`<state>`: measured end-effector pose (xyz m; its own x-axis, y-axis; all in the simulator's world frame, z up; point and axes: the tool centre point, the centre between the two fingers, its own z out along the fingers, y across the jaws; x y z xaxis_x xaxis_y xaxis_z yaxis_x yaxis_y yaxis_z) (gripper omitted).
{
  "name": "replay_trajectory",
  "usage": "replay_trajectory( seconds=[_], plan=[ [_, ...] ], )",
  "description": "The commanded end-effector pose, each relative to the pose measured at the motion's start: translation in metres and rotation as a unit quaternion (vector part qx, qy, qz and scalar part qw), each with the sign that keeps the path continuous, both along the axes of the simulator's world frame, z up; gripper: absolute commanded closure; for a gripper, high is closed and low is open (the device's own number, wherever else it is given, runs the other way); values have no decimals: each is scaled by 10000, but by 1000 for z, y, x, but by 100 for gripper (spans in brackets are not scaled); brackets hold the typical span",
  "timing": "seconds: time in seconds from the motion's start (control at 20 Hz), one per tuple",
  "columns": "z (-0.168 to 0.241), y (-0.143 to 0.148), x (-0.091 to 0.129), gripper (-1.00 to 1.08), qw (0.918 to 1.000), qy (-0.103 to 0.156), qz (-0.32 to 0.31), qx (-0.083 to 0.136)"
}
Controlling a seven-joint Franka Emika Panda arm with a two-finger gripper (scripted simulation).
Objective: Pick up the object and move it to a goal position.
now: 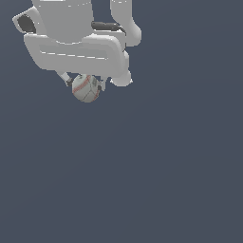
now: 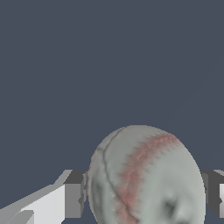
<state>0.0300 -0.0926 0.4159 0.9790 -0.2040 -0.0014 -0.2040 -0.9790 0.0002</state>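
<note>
Ball: the baseball (image 1: 86, 88) looks hard, light and round; it may roll.
Hold: the gripper (image 1: 85, 84) pinches its two sides.

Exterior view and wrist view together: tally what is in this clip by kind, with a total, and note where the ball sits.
Baseball: 1, off-white with red stitching, sitting between the tool's fingers
Robot arm: 1, white
Tool: 1, fingers against the ball on both sides
Total: 3
</note>
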Motion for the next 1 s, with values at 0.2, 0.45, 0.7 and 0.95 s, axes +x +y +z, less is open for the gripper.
replay_trajectory(
  seconds=[0.2,0.45,0.7,0.95],
  plan=[
    [36,-6,8,108,10000,-7,1,-1],
    [51,-9,13,108,10000,-7,1,-1],
    [60,-10,16,108,10000,-7,1,-1],
    [64,-11,17,108,10000,-7,1,-1]
  ],
)
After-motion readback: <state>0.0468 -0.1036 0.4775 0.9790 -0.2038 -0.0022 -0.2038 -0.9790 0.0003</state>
